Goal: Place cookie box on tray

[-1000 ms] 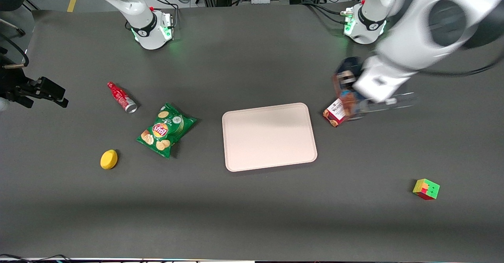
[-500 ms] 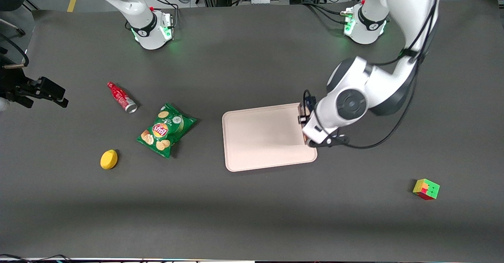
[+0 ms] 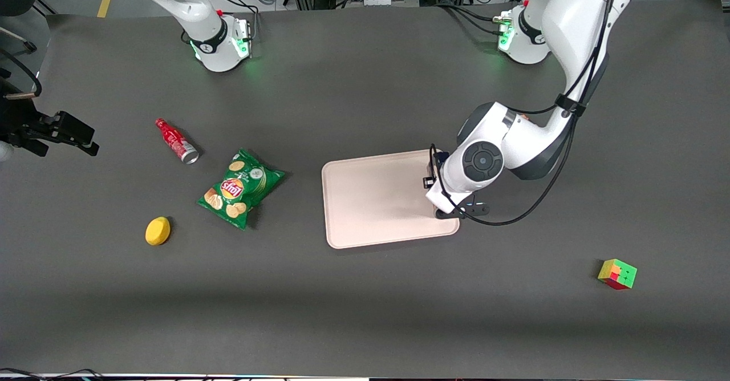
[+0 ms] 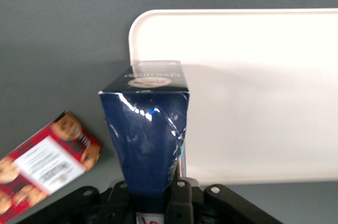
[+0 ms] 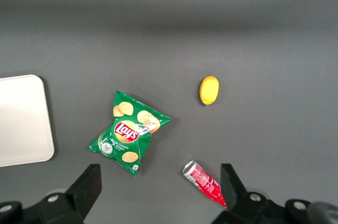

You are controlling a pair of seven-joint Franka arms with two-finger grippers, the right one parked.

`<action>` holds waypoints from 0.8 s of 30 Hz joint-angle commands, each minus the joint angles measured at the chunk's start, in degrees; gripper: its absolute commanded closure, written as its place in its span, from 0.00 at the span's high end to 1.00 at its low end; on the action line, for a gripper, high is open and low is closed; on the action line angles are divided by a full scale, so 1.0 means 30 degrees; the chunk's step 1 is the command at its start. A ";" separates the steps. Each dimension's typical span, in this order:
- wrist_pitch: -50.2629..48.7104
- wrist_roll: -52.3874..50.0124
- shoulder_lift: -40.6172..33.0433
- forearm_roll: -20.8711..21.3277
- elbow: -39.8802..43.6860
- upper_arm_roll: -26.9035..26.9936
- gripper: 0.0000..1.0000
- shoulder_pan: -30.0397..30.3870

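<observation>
The cookie box (image 4: pixel 150 129) is a dark navy pack with a round white logo on its end. My left gripper (image 4: pixel 151 195) is shut on it, one finger pressed against each side. The box hangs over the rim of the pale pink tray (image 4: pixel 264 102), at the tray's end toward the working arm. In the front view the arm's wrist (image 3: pixel 478 164) sits above that end of the tray (image 3: pixel 376 198) and hides most of the gripper and the box.
A red cookie box (image 4: pixel 45 160) lies on the table beside the tray. Toward the parked arm's end lie a green chips bag (image 3: pixel 239 188), a red can (image 3: pixel 177 140) and a yellow lemon-like object (image 3: pixel 157 230). A coloured cube (image 3: pixel 617 274) sits nearer the front camera.
The left arm swung from above the red box to the tray's edge, carrying the navy box. In the last half second it shifted slightly further over the tray.
</observation>
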 commanded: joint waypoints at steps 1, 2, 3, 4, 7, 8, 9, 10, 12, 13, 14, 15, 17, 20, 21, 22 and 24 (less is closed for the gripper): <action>-0.0787 -0.0451 -0.1168 0.0317 0.0090 0.0182 1.00 0.0081; -0.1020 -0.0480 -0.1373 0.0317 0.0324 0.0211 1.00 0.0168; -0.1371 -0.0597 -0.1607 0.0317 0.0529 0.0240 1.00 0.0256; -0.1809 -0.0482 -0.1870 0.0230 0.0792 0.0386 1.00 0.0315; -0.3594 -0.0306 -0.2807 0.0083 0.1758 0.0971 1.00 0.0345; -0.4326 -0.0102 -0.3159 0.0054 0.2110 0.1089 1.00 0.0374; -0.5116 0.0132 -0.3568 -0.0034 0.2461 0.1177 1.00 0.0461; -0.5878 0.0396 -0.4007 -0.0209 0.2755 0.1265 1.00 0.0549; -0.7140 0.1389 -0.4857 -0.0677 0.3370 0.2023 1.00 0.0579; -0.7784 0.2119 -0.5354 -0.0940 0.3779 0.2579 1.00 0.0579; -0.8515 0.2881 -0.5852 -0.1262 0.4160 0.3135 1.00 0.0579; -0.9364 0.3585 -0.6321 -0.1555 0.4570 0.3576 1.00 0.0550; -1.1326 0.4962 -0.7201 -0.1850 0.5478 0.4426 1.00 0.0579; -1.4255 0.6983 -0.7906 -0.1793 0.7438 0.5715 1.00 0.0608; -1.5309 0.7657 -0.8111 -0.1734 0.8141 0.6125 1.00 0.0609; -1.6306 0.8273 -0.8287 -0.1705 0.8612 0.6448 1.00 0.0609; -1.7483 0.9649 -0.8784 -0.1471 0.8851 0.6976 1.00 0.0609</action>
